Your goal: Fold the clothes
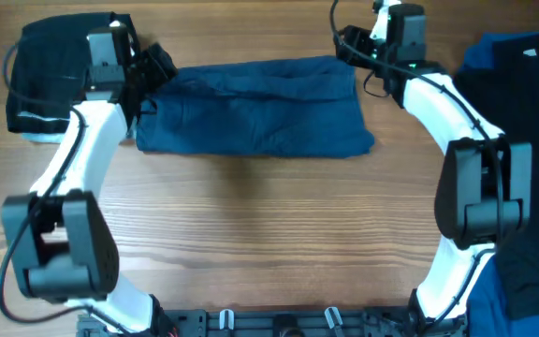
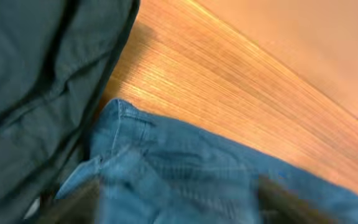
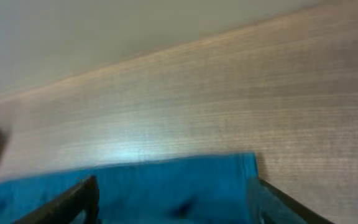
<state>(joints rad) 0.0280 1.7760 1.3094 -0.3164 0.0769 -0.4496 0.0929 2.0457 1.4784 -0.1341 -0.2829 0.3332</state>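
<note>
The clothes in play are dark navy-blue shorts (image 1: 255, 108), folded into a wide band at the back middle of the table. My left gripper (image 1: 152, 70) is at their upper left corner. In the left wrist view it (image 2: 179, 205) stands open, with blurred fingers (image 2: 73, 205) spread wide over the blue fabric (image 2: 216, 180). My right gripper (image 1: 349, 47) is at the upper right corner. In the right wrist view it (image 3: 173, 202) is open too, its fingers (image 3: 67, 202) either side of the shorts' edge (image 3: 166, 186). Neither gripper holds the cloth.
A pile of black clothes (image 1: 50, 65) lies at the back left, touching the shorts' corner, and fills the left of the left wrist view (image 2: 36, 81). More dark clothes (image 1: 531, 112) with a royal-blue piece (image 1: 513, 51) cover the right edge. Bare wooden table (image 1: 269, 225) lies in front.
</note>
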